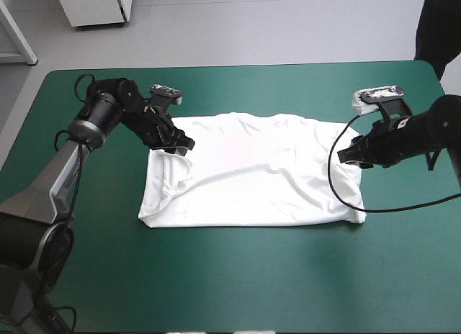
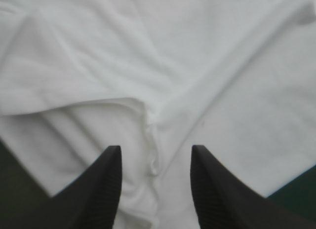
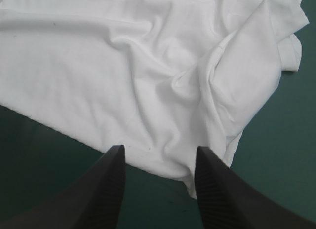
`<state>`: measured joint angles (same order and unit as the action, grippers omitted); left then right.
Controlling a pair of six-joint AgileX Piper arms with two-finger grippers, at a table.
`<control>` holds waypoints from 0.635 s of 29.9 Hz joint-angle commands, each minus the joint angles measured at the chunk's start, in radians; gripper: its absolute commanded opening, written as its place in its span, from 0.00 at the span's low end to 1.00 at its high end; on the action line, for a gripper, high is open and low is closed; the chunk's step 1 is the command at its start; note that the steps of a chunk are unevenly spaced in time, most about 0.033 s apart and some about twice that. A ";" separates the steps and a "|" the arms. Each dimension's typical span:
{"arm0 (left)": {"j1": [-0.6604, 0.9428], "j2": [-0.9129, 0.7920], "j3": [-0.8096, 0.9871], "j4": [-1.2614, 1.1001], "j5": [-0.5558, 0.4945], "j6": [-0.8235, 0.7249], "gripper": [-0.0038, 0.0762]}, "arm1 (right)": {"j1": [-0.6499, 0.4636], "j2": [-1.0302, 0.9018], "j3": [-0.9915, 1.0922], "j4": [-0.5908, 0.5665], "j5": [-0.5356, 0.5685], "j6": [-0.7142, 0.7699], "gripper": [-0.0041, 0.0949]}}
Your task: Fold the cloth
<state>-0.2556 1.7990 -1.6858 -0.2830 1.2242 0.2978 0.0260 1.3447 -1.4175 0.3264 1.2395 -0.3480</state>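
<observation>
The white T-shirt (image 1: 252, 172) lies spread on the teal-green cover, folded over into a wide rectangle with creases. My left gripper (image 1: 181, 145) hovers over its far left corner, open, with a wrinkled seam of the T-shirt (image 2: 153, 125) lying between the fingers. My right gripper (image 1: 351, 155) is at the T-shirt's right edge, open too; a bunched corner of the T-shirt (image 3: 197, 91) lies just ahead of its fingers (image 3: 111, 165), which stand over the hem.
The teal-green cover (image 1: 238, 276) shows broad bare room in front of the T-shirt and at both sides. A strip of it (image 1: 288, 89) runs behind the T-shirt to the far edge.
</observation>
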 commanded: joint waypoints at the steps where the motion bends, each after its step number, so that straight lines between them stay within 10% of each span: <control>1: -0.001 -0.162 0.020 0.100 0.064 -0.060 0.46 | -0.006 -0.058 -0.024 0.017 0.001 0.002 0.49; 11: -0.001 -0.459 0.372 0.157 0.062 -0.087 0.52 | 0.007 -0.158 -0.003 -0.034 0.000 0.050 0.49; 19: -0.001 -0.474 0.589 0.223 -0.034 -0.075 0.66 | 0.181 -0.256 0.142 -0.319 0.008 0.148 0.49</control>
<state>-0.2556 1.3575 -1.1168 -0.0615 1.2339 0.2216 0.1669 1.1332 -1.2885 0.1000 1.2478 -0.2377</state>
